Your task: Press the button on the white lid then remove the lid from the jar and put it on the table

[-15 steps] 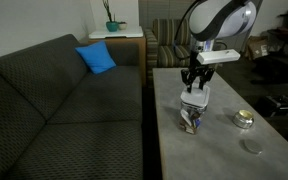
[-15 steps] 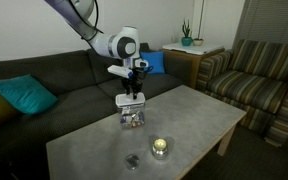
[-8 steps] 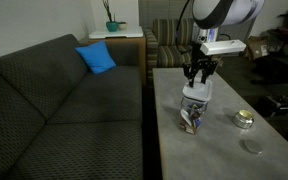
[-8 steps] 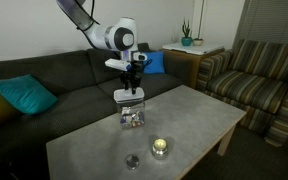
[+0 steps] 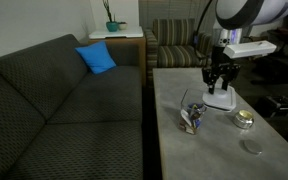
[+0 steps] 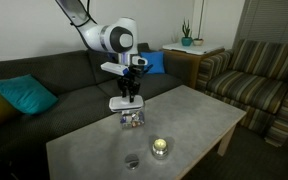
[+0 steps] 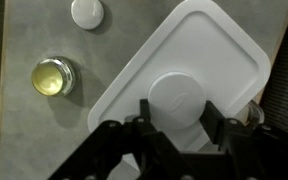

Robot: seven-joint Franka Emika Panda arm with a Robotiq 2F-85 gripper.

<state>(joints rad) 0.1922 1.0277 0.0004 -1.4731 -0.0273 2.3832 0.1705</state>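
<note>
My gripper (image 5: 221,80) is shut on the round button knob of the white lid (image 5: 220,100) and holds the lid off the jar, well above the table (image 5: 184,160). The jar (image 5: 193,120) stands open beside it, its colourful contents showing. In the exterior view from the table's end, the gripper (image 6: 130,86) holds the lid (image 6: 122,103) just beside the jar (image 6: 132,118). In the wrist view the fingers (image 7: 179,108) clamp the knob at the middle of the lid (image 7: 199,50). Only the jar's edge shows there.
A round metallic tin (image 5: 244,119) and a small grey disc (image 5: 252,146) lie on the table near the lid; both show in the wrist view, the tin (image 7: 52,76) and the disc (image 7: 87,12). A dark sofa (image 5: 54,110) runs along the table. A striped armchair (image 6: 259,75) stands beyond it.
The gripper has risen with the white lid, taken it off the jar and carried it sideways toward the tin. The jar now stands open.
</note>
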